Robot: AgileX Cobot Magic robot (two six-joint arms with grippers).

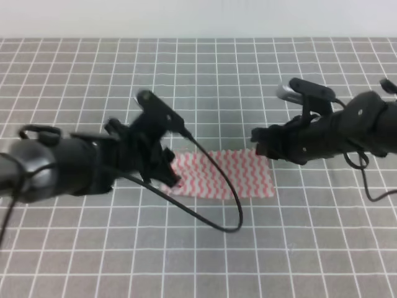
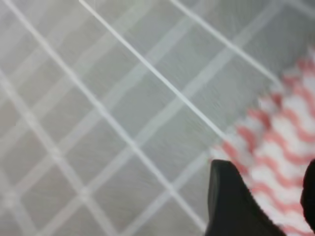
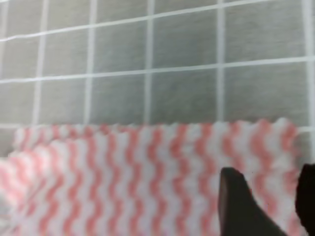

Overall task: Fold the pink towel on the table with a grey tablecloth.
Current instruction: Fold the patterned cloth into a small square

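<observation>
1. Grey grid-lined bench [image 1: 291, 248] spreads under me.
2. The pink towel [image 1: 226, 177] lies flat mid-bench, between my hands.
3. My left hand [image 1: 166, 166] hovers at its left edge, fingers parted.
4. My right hand [image 1: 257, 144] hangs over its right corner, parted, holding nothing.

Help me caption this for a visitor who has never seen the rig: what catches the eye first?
The pink towel stands out first, lying mid-table on the table with a grey tablecloth, apparently already folded once. Two black arms frame it: the left gripper over its left edge, the right gripper by its far right corner.
</observation>
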